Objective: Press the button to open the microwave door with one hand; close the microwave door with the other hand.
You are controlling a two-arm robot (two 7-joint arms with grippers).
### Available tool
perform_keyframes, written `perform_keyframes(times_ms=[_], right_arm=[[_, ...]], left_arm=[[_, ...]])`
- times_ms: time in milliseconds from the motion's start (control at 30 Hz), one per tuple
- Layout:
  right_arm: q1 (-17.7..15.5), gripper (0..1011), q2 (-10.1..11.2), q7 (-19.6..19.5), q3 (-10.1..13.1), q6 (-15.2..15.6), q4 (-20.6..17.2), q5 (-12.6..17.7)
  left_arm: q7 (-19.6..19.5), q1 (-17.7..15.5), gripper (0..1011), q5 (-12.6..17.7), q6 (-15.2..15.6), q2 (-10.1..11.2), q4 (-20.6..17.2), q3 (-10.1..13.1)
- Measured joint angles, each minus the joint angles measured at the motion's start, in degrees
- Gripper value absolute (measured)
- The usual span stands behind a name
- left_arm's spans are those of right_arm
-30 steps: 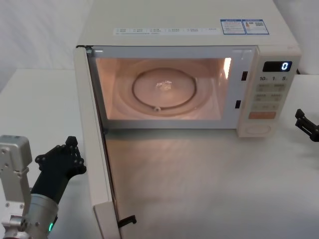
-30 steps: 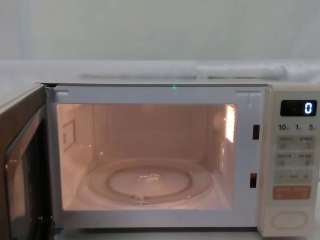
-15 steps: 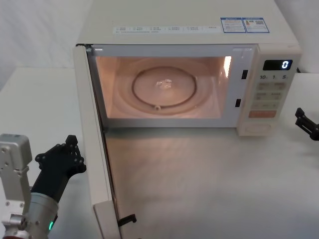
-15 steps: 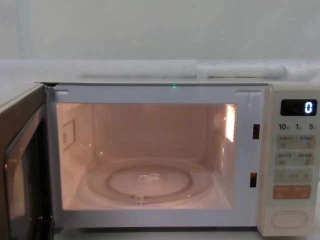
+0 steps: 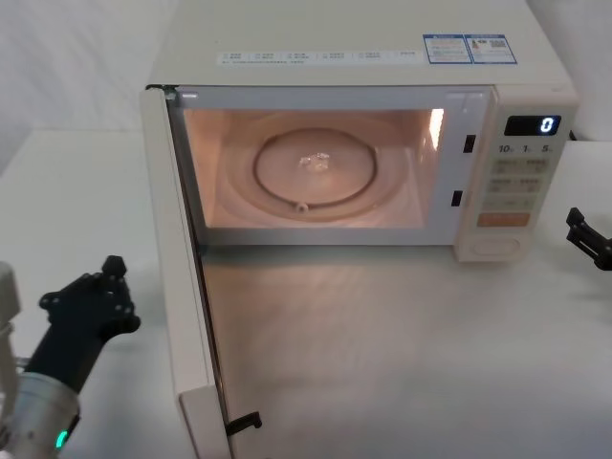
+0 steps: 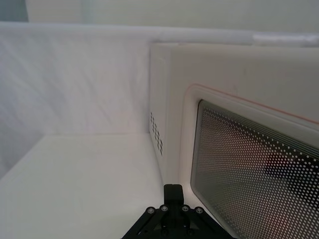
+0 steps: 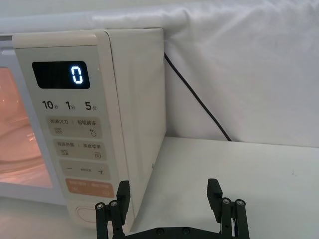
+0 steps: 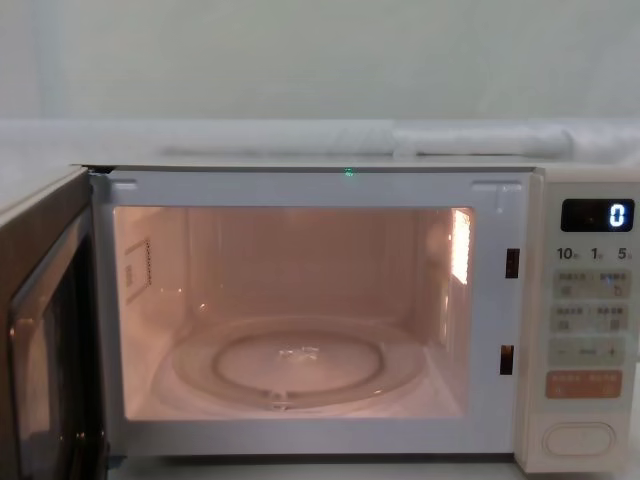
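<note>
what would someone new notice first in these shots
The microwave door stands swung wide open at the robot's left, baring the lit orange cavity with its glass turntable. The left gripper hovers just outside the open door, apart from it. On the control panel the display glows "0", and the right gripper, open, sits beside the panel near the button.

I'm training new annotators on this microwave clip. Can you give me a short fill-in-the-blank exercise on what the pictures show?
1. The microwave door stands ____.
2. The digital display shows the digit ____.
3. The left hand sits on the ____ side of the door, facing its window.
4. The right hand, fingers apart, sits just to the ____ of the button.

Missing words: open; 0; outer; right
</note>
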Motion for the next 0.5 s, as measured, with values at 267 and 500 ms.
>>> perform_keyframes(times_ms=[267, 500], right_arm=[[0.0, 1002, 0.0, 0.0, 0.0, 0.0, 0.0, 0.0], [0.0, 1002, 0.0, 0.0, 0.0, 0.0, 0.0, 0.0]], left_arm=[[-6.3, 3.8, 0, -3.6, -2.2, 2.2, -4.0, -4.0], [-11.7, 6.1, 0, -7.6, -3.9, 4.8, -7.9, -4.8]])
